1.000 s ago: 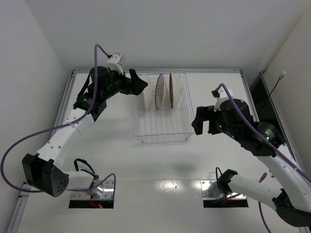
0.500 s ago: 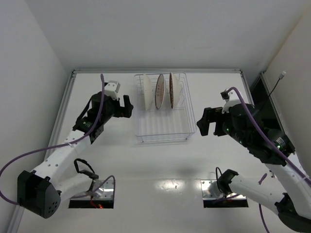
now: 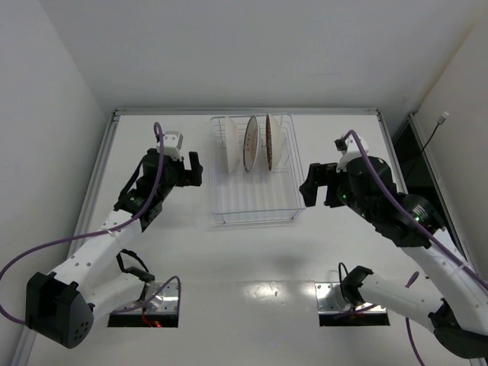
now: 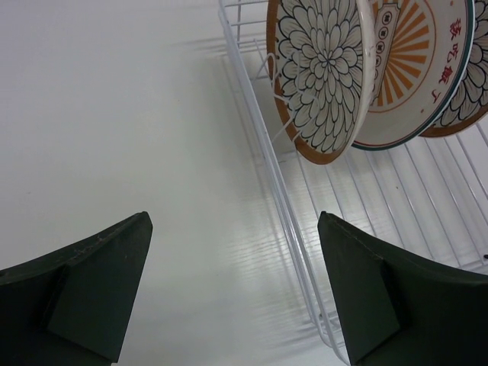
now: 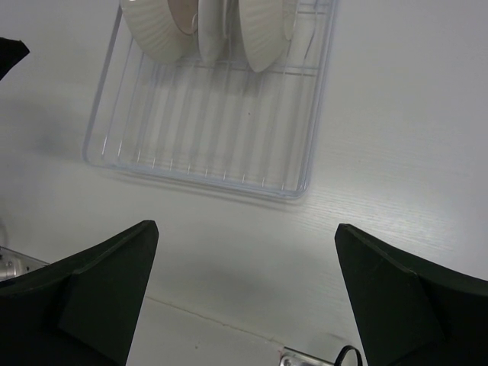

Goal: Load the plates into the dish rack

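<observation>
The dish rack (image 3: 255, 204) sits at the table's far middle, and three plates stand upright in its far half. In the left wrist view these are a brown-rimmed petal plate (image 4: 324, 72), the sunburst plate with red lettering (image 4: 408, 69) behind it, and a third plate's edge (image 4: 479, 84). The right wrist view shows their pale backs (image 5: 164, 30) above the rack (image 5: 206, 137). My left gripper (image 3: 192, 169) (image 4: 234, 221) hangs open and empty just left of the rack. Open and empty as well, my right gripper (image 3: 311, 187) (image 5: 245, 227) is just right of it.
A raised rail (image 3: 103, 160) runs along the table's left edge and white walls close in behind and on both sides. A dark gap (image 3: 408, 152) lies past the right edge. Metal base plates (image 3: 145, 301) (image 3: 347, 297) sit at the near edge.
My left gripper has pulled back from the leftmost plate at the rack's far left corner toward me, leaving the plate standing. The right arm swayed slightly and came back.
</observation>
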